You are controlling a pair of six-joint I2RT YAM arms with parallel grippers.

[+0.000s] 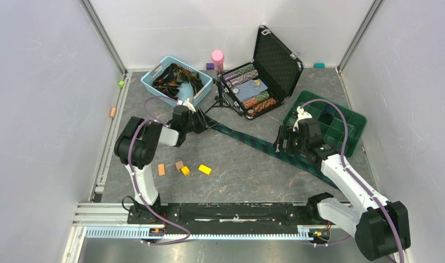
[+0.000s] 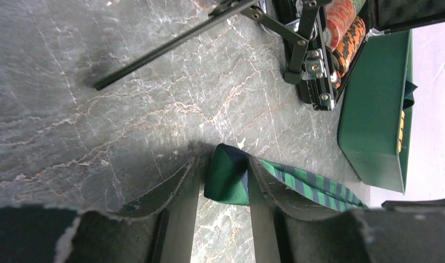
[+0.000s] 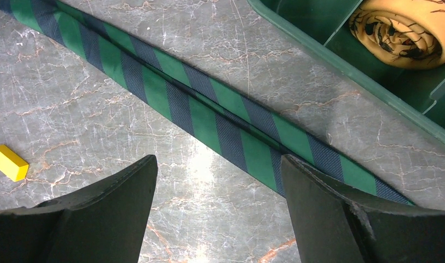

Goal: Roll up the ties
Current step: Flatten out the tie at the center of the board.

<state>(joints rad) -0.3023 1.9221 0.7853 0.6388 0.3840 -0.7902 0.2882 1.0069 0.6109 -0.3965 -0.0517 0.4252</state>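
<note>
Left wrist view: left hand (image 2: 224, 167) brackets the folded end of the green-and-navy striped fabric tie (image 2: 231, 183), pinch unconfirmed; its length runs toward the right edge of the table (image 2: 99, 82), beneath the spread right hand (image 3: 217, 164).

left jaws maybe half closed; right jaws spread wide.

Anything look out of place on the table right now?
Four small loose blocks lie scattered on the table in front of the left arm. The tie stretches diagonally, and its end looks folded over between the left gripper's fingers. Nothing looks spilled or damaged.
</note>
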